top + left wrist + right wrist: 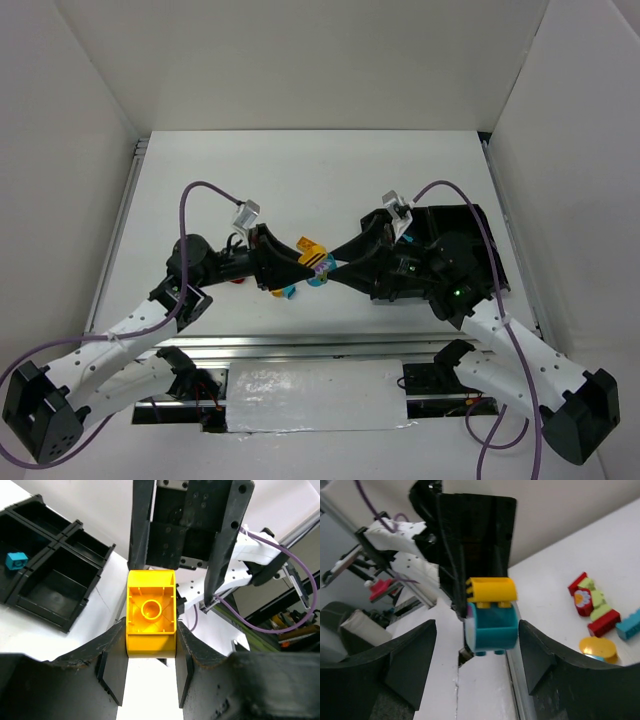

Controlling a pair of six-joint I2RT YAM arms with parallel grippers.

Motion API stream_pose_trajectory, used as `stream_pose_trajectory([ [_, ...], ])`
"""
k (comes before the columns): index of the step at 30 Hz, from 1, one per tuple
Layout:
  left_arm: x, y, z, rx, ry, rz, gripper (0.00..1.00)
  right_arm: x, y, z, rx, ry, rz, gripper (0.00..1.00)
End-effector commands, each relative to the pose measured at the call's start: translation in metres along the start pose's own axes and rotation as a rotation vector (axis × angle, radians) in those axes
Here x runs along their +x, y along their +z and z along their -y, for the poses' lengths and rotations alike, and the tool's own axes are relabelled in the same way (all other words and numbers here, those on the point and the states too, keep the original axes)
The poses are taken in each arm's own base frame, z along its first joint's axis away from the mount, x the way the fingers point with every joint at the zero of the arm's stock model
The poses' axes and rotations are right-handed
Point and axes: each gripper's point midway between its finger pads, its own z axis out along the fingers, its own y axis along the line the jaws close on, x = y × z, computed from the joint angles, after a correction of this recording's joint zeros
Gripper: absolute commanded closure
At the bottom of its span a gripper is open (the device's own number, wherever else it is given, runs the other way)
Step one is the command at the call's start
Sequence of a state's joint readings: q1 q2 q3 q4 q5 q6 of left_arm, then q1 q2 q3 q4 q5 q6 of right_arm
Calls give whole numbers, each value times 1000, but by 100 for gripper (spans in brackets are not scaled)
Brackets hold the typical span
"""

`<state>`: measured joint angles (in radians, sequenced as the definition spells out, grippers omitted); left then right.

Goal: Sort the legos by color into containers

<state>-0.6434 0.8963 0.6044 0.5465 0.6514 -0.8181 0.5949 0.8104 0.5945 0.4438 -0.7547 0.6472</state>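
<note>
White tabletop (300, 180), mid-centre: left gripper (150, 637) clamps the yellow brick (151, 611), with a cyan brick (492, 625) joined to it. Right gripper (477, 630), jaws wide, faces them from three o'clock, nearer the tray (47, 612).

A yellow brick (151, 611) is pinched between the fingers of the left gripper (150, 637), clear of the table. Its hollow underside and round centre tube face the left wrist camera. In the right wrist view a teal brick (492, 627) touches it at its 6 o'clock side.

In the top view the black four-compartment tray (462, 218) lies at 3 o'clock from this pair, largely hidden. One small cyan brick (16, 560) rests in one of its compartments.

Loose on the table lies a red and pale green cluster (592, 607) with a flower print. A blue brick (630, 625) lies at its 4 o'clock and a yellow disc (598, 649) at its 6 o'clock.
</note>
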Motion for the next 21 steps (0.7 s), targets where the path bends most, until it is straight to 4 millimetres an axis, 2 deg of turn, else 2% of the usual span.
stream_pose_trajectory([
  [1, -17, -2, 19, 48, 67, 30, 100, -13, 0, -32, -166, -60, 17, 28],
  [5, -20, -1, 21, 51, 63, 38, 100, -4, 5, -31, -230, -19, -34, 46],
  [8, -25, 0, 25, 62, 67, 49, 100, 1, 6, -30, -244, -19, -51, 82],
  [11, -29, 1, 27, 66, 77, 50, 100, 6, 6, -27, -236, -22, -83, 88],
  [12, -29, 1, 26, 59, 75, 49, 100, 8, 5, -25, -231, -35, -92, 100],
  [14, -34, 2, 22, 23, 89, 58, 100, 8, 6, -23, -211, -70, -104, 100],
  [15, -36, 0, 21, 3, 97, 66, 100, 20, 4, -6, -150, -83, -156, 100],
  [17, -41, -2, 15, -54, 110, 71, 100, 25, 3, 4, -113, -111, -200, 100],
  [18, -45, -5, 15, -68, 120, 78, 100, 38, -1, 17, -82, -96, -261, 100],
  [21, -51, -9, 9, -114, 139, 78, 100, 51, -5, 27, -73, -79, -328, 100],
])
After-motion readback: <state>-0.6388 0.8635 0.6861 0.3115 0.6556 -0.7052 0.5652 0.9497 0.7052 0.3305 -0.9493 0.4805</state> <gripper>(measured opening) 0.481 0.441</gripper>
